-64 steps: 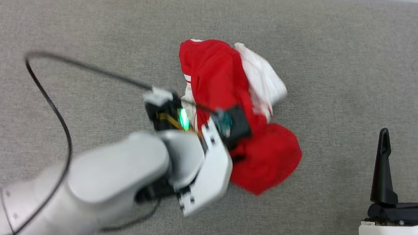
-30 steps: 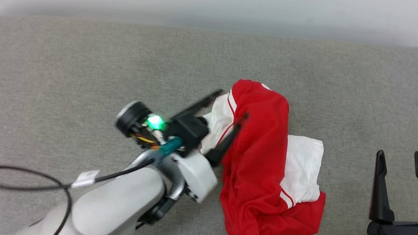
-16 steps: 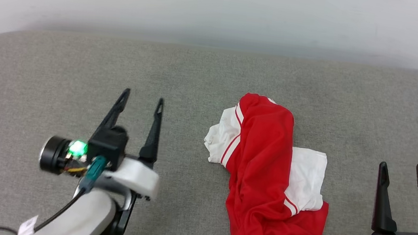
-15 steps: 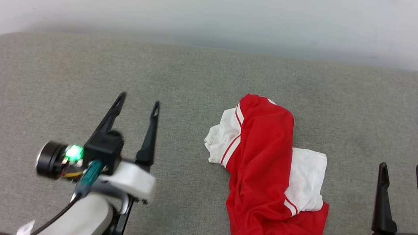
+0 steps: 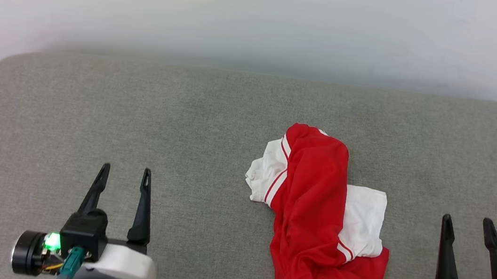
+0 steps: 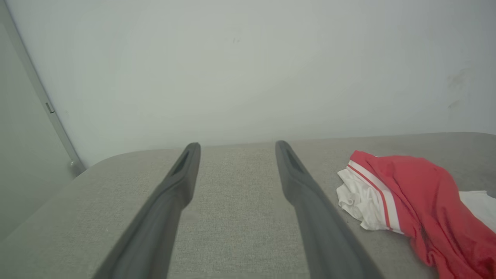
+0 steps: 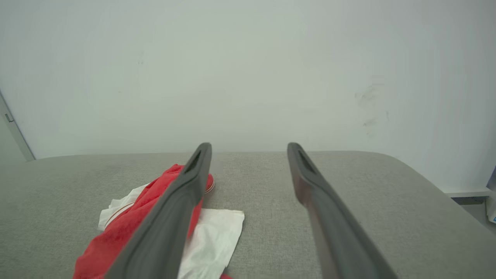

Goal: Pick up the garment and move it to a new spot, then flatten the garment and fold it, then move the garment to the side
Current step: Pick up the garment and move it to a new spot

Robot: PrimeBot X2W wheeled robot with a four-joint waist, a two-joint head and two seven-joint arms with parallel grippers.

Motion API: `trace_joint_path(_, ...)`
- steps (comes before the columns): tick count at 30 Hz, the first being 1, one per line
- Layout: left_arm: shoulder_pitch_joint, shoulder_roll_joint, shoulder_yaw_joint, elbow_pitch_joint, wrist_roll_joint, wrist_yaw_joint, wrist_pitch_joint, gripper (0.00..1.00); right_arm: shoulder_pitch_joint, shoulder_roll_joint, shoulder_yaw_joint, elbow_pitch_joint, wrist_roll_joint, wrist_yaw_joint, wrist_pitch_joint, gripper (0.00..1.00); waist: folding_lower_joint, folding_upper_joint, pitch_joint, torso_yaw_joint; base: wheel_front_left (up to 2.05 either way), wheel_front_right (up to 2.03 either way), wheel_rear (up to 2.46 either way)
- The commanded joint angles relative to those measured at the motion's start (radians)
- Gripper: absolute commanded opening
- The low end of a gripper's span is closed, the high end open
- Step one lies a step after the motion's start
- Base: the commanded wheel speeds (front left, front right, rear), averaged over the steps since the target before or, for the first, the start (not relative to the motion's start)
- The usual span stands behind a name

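The garment [image 5: 315, 214] is a red and white shirt lying crumpled in a heap on the grey padded surface [image 5: 214, 107], right of centre. Red-white striped trim shows along its folds; any lettering is hidden. My left gripper [image 5: 124, 174] stands open at the lower left, well apart from the garment, nothing between its fingers. My right gripper [image 5: 467, 223] stands open at the lower right, also apart from it. In the left wrist view the garment [image 6: 410, 197] lies right of the open fingers [image 6: 182, 182]. In the right wrist view the garment [image 7: 128, 221] sits behind the left finger [image 7: 190, 182].
A pale wall [image 5: 263, 18] rises directly behind the surface's far edge. The surface's corners are rounded at the far left [image 5: 7, 60] and far right. A grey vertical strip [image 6: 42, 100] runs along the wall at the left.
My left gripper has let go of the garment and drawn back to the lower left, open. The garment now lies in a new heap. The camera has tilted up, showing more wall.
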Motion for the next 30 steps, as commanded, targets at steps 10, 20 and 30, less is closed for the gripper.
trace_joint_path(10, 0.117, -0.09, 0.13, 0.006, 0.1, -0.119, -0.002, 1.0, 0.056, 0.001, 0.005, 0.021, 0.032, -0.001, -0.002, 1.0, 0.0001, 0.0, -0.022, -0.008, 0.0, 0.0, 0.0)
trace_joint_path(20, 0.161, -0.169, 0.211, 0.031, 0.166, -0.201, -0.002, 1.0, 0.079, 0.001, 0.01, 0.03, 0.05, -0.001, -0.002, 1.0, 0.0001, 0.0, -0.03, -0.014, 0.0, 0.0, 0.0)
trace_joint_path(30, 0.165, -0.211, 0.266, 0.052, 0.213, -0.254, -0.002, 1.0, 0.079, 0.001, 0.017, 0.031, 0.047, -0.001, -0.002, 1.0, 0.0001, 0.0, -0.029, -0.013, 0.0, 0.0, 0.0)
